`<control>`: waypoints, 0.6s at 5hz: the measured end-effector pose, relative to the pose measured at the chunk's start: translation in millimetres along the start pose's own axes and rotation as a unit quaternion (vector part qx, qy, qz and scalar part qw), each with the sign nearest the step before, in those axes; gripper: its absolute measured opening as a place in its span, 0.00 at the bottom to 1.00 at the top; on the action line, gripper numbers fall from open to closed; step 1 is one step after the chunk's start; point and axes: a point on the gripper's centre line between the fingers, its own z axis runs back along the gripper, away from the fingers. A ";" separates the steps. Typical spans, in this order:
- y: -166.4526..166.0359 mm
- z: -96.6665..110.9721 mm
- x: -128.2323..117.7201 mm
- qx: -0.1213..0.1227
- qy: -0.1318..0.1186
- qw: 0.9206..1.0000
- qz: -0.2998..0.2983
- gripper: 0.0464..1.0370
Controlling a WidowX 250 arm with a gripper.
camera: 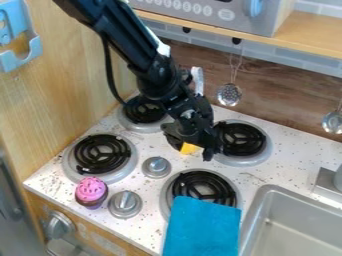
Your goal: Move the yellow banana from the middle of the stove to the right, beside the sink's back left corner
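The yellow object (189, 149) is located directly at the jaws (193, 150), between the burner (257, 152) and the silver knob (156, 167). Its long axis is obscured. The jaws are open; grip on the object cannot be determined.

A speckled white stovetop counter (288, 159) spans the middle and lower frame, bearing four black-coiled burners (101, 151) and two grey knobs (157, 166). A pink-topped toy cupcake (91, 190) stands lower left; a blue cloth (204, 227), bottom centre, partly overlaps one burner.
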 end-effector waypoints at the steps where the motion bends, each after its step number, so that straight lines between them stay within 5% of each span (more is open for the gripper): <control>1: 0.9 -12.5 12.1 0.014 -0.006 1.000 -0.002 0.96; 3: -3.4 -29.0 35.9 0.019 -0.010 1.000 0.008 0.96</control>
